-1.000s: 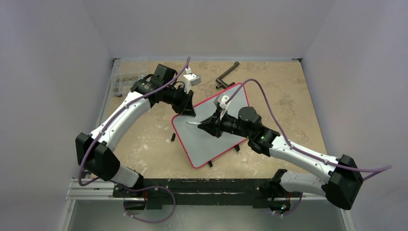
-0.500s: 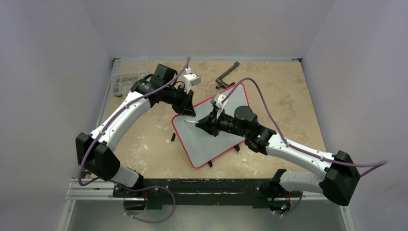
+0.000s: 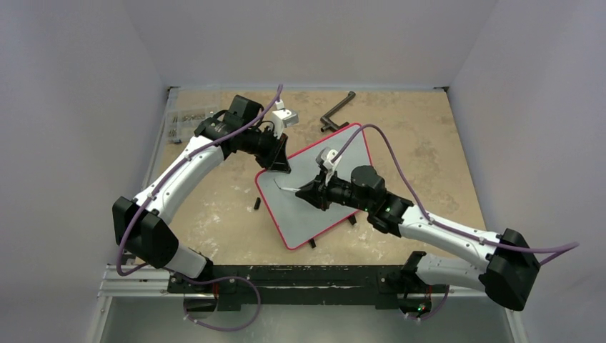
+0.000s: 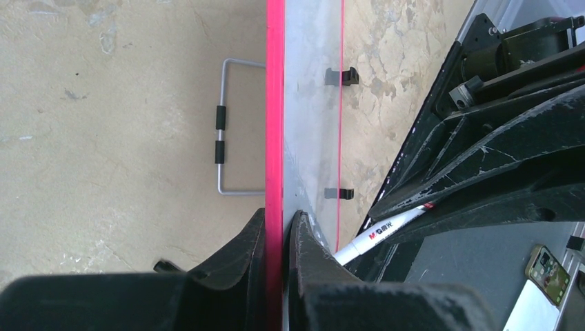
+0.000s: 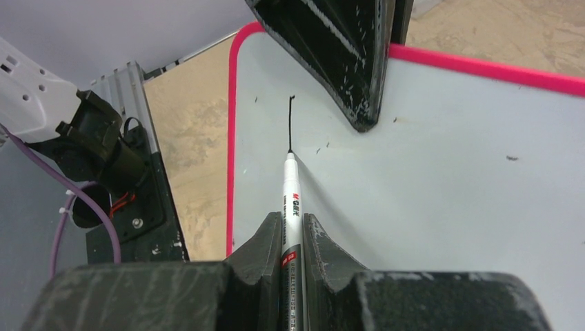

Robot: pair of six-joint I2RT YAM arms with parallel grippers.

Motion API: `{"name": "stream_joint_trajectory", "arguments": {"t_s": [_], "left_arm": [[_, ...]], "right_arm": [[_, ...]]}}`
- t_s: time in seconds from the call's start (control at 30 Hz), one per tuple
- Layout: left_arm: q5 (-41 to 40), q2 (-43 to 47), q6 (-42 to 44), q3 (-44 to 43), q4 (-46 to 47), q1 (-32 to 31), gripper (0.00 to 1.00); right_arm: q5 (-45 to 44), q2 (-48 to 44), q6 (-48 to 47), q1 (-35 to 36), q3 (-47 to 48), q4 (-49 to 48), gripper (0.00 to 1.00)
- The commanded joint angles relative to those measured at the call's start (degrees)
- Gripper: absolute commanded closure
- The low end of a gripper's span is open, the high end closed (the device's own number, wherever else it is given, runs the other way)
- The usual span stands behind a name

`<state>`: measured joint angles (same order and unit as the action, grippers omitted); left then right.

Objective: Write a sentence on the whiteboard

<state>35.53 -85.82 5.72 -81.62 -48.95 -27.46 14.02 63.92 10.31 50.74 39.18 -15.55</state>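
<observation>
The whiteboard [image 3: 304, 218], pale grey with a red rim, lies at an angle in the middle of the table. My left gripper [image 4: 278, 221] is shut on its red rim at the far left corner [image 3: 277, 166]. My right gripper [image 5: 291, 217] is shut on a white marker [image 5: 290, 196], and the marker's tip touches the board. Of the sentence, only one short black stroke [image 5: 291, 124] shows, running away from the tip. The right gripper [image 3: 309, 191] hovers over the board's left half.
A black crank handle [image 3: 336, 114] lies beyond the board. A small black cap [image 3: 256, 204] sits left of it, and a clear plastic box of small parts [image 3: 187, 118] is at the far left. A wire stand [image 4: 227, 127] sticks out under the board. Walls enclose the table.
My right gripper and the marker shifted a little toward the near side across the board's left part. The left gripper and the board stayed put.
</observation>
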Motion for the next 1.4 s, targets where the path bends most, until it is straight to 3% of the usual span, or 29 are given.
{"name": "stream_joint_trajectory", "arguments": {"t_s": [0.0,0.23,0.57,1.13,1.37], "left_arm": [[-15.1,-2.6,7.4,2.4,-2.0,-1.4,1.0],[-15.1,-2.7,7.4,2.3,-2.1,-1.4,1.0],[-14.9,-2.8,7.4,2.3,-2.3,-1.3,1.0],[-14.8,-2.9,7.4,2.2,-2.4,-1.3,1.0],[-14.9,-3.0,7.5,2.2,-2.4,-1.4,1.0]], "right_arm": [[-2.5,-2.1,0.5,0.4,-2.6,0.9,1.0],[-2.8,-4.4,0.8,0.8,-3.7,3.3,1.0],[-1.1,-5.2,0.6,0.8,1.9,3.8,1.0],[-10.6,-0.1,0.2,0.8,5.6,2.5,1.0],[-9.0,0.0,-0.1,0.8,3.6,3.2,1.0]]}}
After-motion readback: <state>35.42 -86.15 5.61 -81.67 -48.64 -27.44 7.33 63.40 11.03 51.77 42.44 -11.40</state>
